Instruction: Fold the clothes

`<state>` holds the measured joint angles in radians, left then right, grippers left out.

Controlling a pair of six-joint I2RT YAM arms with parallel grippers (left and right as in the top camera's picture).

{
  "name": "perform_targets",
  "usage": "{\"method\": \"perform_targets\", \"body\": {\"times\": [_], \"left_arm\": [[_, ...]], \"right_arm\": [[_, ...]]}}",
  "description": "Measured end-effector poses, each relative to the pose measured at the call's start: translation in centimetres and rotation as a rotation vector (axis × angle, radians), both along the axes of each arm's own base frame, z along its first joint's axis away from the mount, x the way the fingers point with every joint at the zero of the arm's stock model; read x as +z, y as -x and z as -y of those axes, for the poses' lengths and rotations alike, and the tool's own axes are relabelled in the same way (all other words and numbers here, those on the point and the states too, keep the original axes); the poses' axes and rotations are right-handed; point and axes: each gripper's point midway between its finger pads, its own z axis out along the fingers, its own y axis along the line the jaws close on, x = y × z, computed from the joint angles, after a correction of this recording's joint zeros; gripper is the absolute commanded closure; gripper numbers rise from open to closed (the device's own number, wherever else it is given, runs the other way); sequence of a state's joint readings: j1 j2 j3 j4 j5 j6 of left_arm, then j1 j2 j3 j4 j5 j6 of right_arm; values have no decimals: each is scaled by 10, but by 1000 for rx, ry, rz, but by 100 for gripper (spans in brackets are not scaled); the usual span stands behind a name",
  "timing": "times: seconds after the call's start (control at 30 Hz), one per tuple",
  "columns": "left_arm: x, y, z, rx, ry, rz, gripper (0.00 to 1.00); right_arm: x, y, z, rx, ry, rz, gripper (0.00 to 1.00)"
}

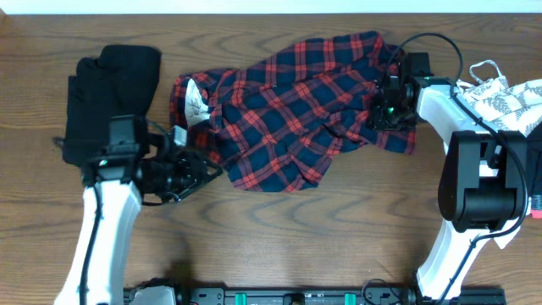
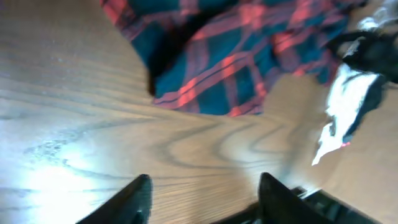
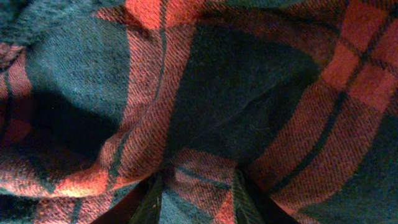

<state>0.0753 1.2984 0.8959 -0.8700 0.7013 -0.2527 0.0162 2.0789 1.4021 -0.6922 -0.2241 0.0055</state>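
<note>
Plaid shirt [image 1: 288,110] — crumpled, red-and-navy heap

Overhead is bright and sharp. The left wrist view looks blurry, with white glare on the table [image 2: 43,177]; light maybe comes from above.

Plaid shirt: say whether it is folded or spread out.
Neither: the plaid shirt lies crumpled, unfolded, in rumpled overlapping bunches on the table; the right gripper rests part open on it.

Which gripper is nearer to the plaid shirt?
Right. The right gripper is on the plaid shirt, part open; the left gripper, open, is just off its edge.
</note>
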Motion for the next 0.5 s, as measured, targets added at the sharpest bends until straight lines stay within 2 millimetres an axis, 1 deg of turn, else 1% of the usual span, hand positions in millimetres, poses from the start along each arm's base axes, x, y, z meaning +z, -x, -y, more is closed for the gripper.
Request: {"method": "perform_targets", "body": {"times": [0.17, 0.33, 0.5], "left_arm": [[-30, -3, 7, -49, -22, -85, 37], [-60, -11, 6, -56, -29, -151, 37], [-88, -10, 6, -57, -29, -232, 37]], "right_arm": [[0, 0, 0, 0, 0, -1, 64], [0, 0, 0, 0, -1, -3, 63], [0, 1, 0, 0, -1, -5, 63]]}}
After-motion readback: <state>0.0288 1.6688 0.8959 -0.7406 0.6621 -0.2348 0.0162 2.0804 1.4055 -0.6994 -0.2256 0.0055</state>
